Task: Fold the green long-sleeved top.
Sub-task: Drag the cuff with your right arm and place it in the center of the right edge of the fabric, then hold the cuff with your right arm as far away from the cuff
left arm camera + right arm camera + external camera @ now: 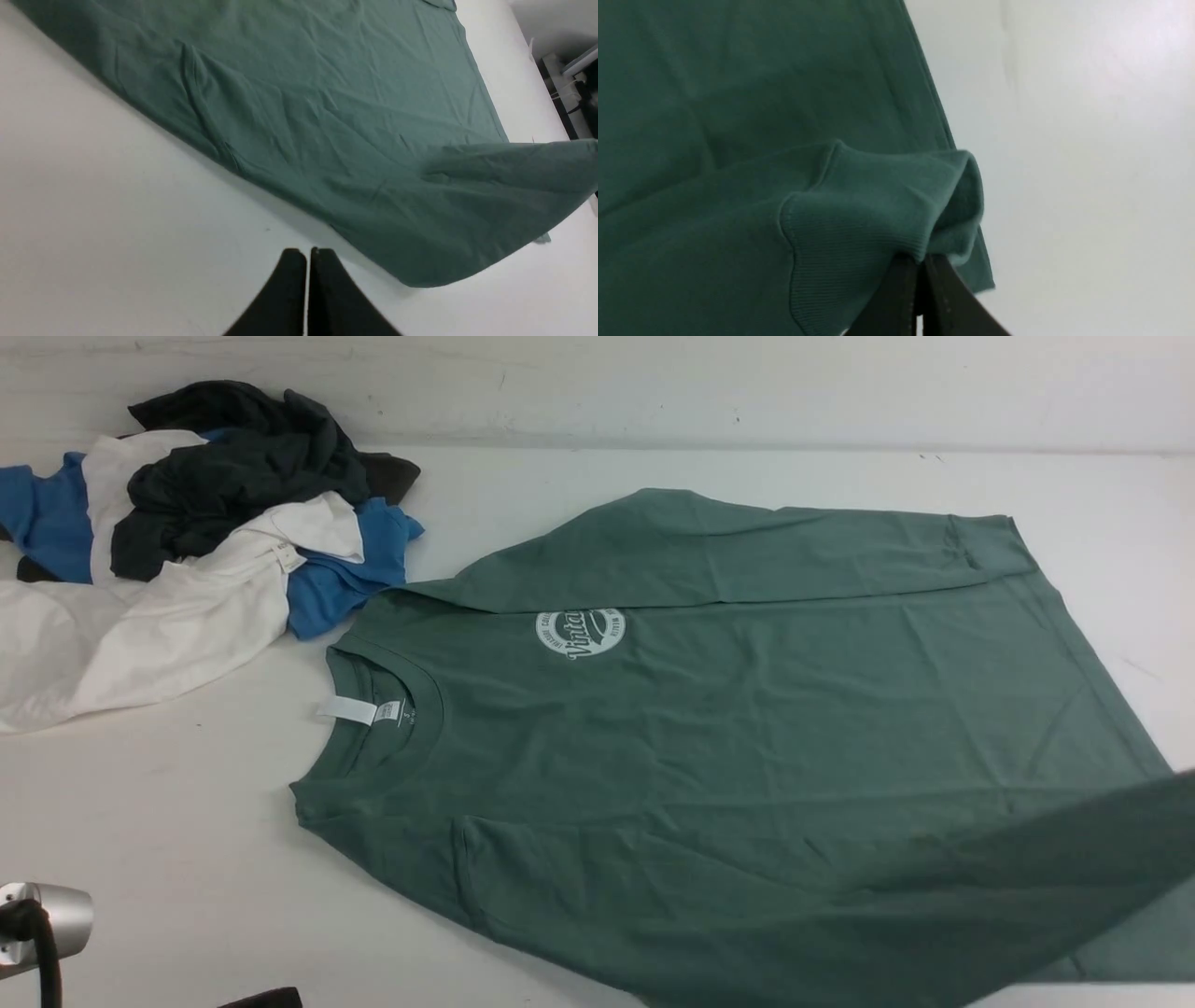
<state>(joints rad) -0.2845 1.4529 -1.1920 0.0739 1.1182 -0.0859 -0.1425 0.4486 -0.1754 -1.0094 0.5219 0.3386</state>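
Right claw point(920, 262) is seen with its jaws pinched tight on the ribbed cuff point(859, 233) of the near sleeve point(1074, 840). The cuff is bunched just above the fingertips, and the sleeve is held raised over the body of the top point(747, 737), toward the table's right edge. In the front view this claw itself is not shown; the sleeve is cut off at the right side of that picture.

Left claw point(307, 254) is seen with its jaws pressed together and nothing gripped. It is held over bare table point(187, 821) near the near edge, close to the top's near side but apart from the cloth.

The top is spread flat from the middle of the table to the right edge, collar turned toward the left edge and hem toward the right. The logo point(580, 633) faces up and the neck tag point(350, 711) is exposed. The far sleeve point(747, 555) is laid across the body along the far side. A pile of clothes point(205, 541) is heaped at the far left corner, just touching the top's far shoulder.
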